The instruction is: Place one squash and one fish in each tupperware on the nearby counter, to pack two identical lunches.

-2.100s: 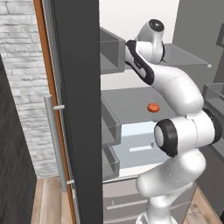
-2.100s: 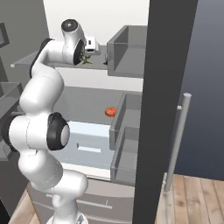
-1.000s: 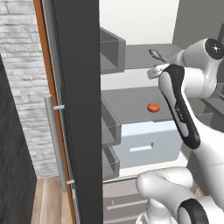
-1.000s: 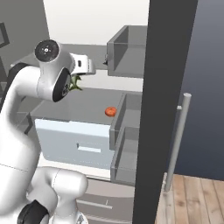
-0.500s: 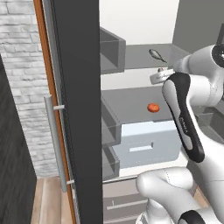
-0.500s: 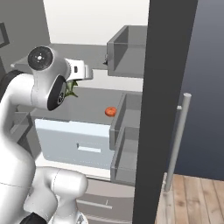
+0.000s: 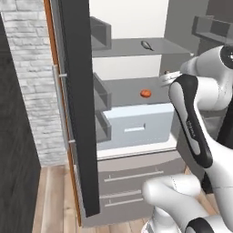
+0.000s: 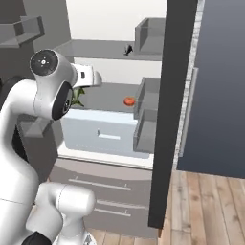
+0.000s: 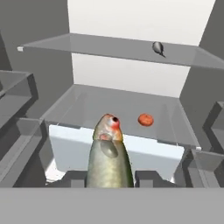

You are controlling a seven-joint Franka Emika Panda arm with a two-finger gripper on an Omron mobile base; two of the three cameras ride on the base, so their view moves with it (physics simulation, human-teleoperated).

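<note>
A long yellow-green fish (image 9: 109, 153) stands upright between my gripper's (image 9: 109, 180) dark fingertips (image 9: 72, 179), held in front of the open fridge. In the right base view its green tail (image 8: 76, 98) hangs below my hand, left of the middle shelf. One orange-red squash (image 9: 145, 119) (image 7: 145, 93) (image 8: 129, 101) lies on the middle fridge shelf, beyond the held fish. The dark grey fish (image 9: 158, 47) (image 7: 146, 45) (image 8: 128, 49) rests on the upper glass shelf. The tupperware and the counter are out of view.
The dark fridge door (image 7: 77, 113) (image 8: 167, 119) stands open with grey bins on its inner side. A pale drawer (image 7: 136, 125) (image 8: 103, 129) sits under the middle shelf. Grey side walls and bins (image 9: 17, 100) flank the shelves. Wooden floor (image 8: 206, 206) lies at the right.
My arm has drawn back out of the upper part of the fridge, carrying the yellow-green fish away from the shelves. The squash and the dark grey fish have stayed put.
</note>
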